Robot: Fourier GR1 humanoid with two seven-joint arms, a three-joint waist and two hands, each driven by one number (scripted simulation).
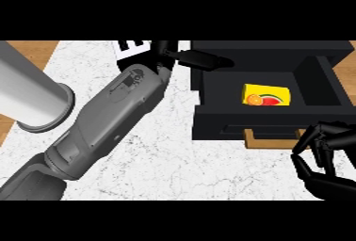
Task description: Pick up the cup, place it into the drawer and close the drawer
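A yellow cup [265, 95] with a fruit print lies inside the open black drawer [208, 115], near its middle, and nothing touches it. The drawer's tan handle [259, 137] shows on its front face. My right hand [321, 157] hangs at the lower right, just right of the handle and in front of the drawer, with its fingers curled and nothing in them. My left forearm [111, 117] crosses the counter diagonally. My left hand [169, 52] is at the drawer's far left corner, with straight fingers [207, 60] lying over the back rim.
A big grey cylinder [31, 92] lies at the left, over the white marble counter [173, 160] and its wooden edge [28, 49]. A white sheet with black marks [131, 48] lies at the back, beside my left hand.
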